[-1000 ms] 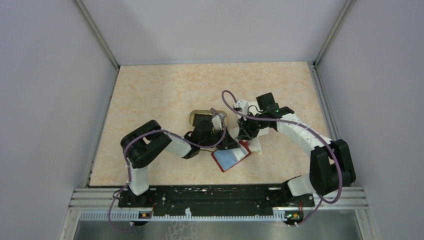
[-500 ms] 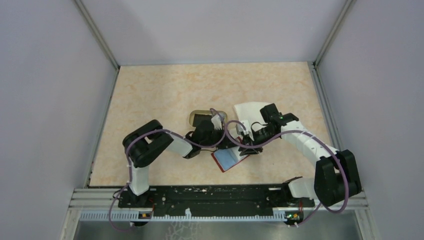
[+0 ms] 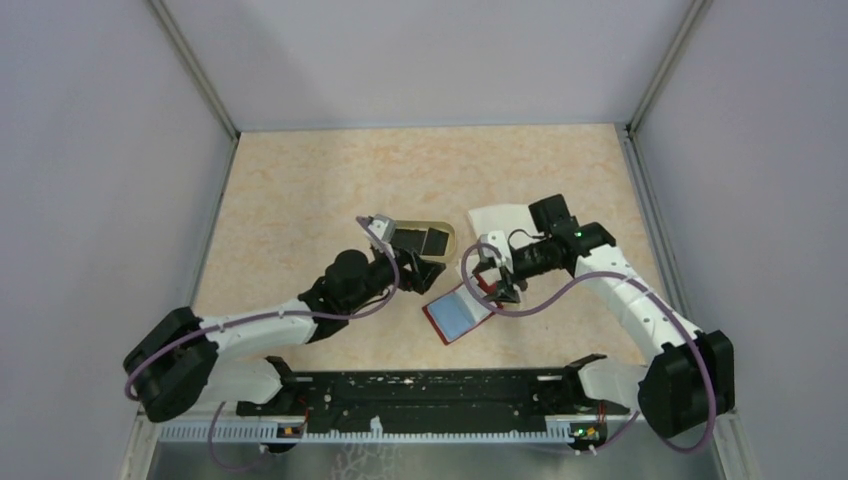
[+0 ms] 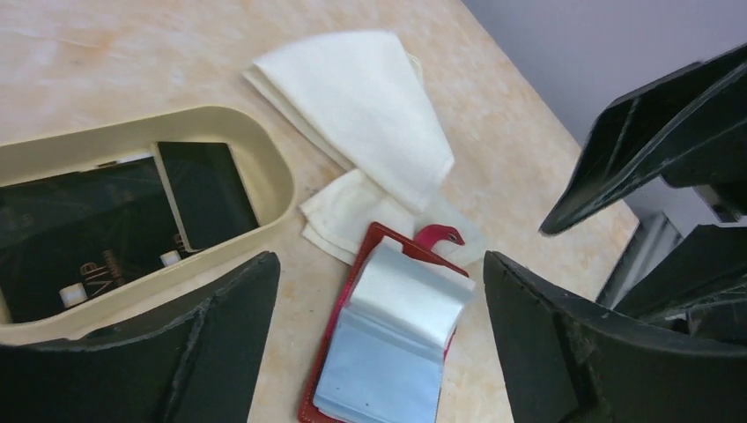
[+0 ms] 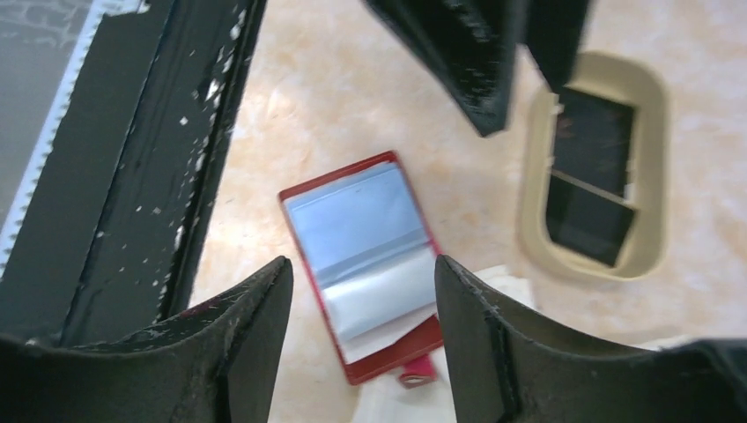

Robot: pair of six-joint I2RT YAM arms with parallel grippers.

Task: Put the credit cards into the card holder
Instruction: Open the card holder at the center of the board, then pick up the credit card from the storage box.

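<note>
I log the following:
- Card holder (image 4: 392,348): red cover, pinkish-red snap tab, clear sleeves that read pale blue to me.
- Credit cards (image 4: 88,229): black, and I see pale lettering on one.
- Tray (image 4: 264,189): plain tan-cream.
- Cloth (image 4: 361,106): white, no pattern.
- Table (image 3: 320,180): peach-beige with faint marbled mottling.
- Walls (image 3: 100,150): pale lilac-grey.

- From the top, the left hand (image 3: 420,258) covers part of the tray (image 3: 450,232), so the cards (image 3: 436,240) inside cannot be counted.
- The right hand (image 3: 497,283) hides a far corner of the card holder (image 3: 455,315); the right arm (image 3: 605,268) covers part of the cloth (image 3: 495,220).
- The left wrist view cuts the tray at its left edge and the card holder at the bottom; the print on one card is too small to read.
- In the right wrist view the left hand is blurred and cut at the top, the cloth at the bottom.
</note>
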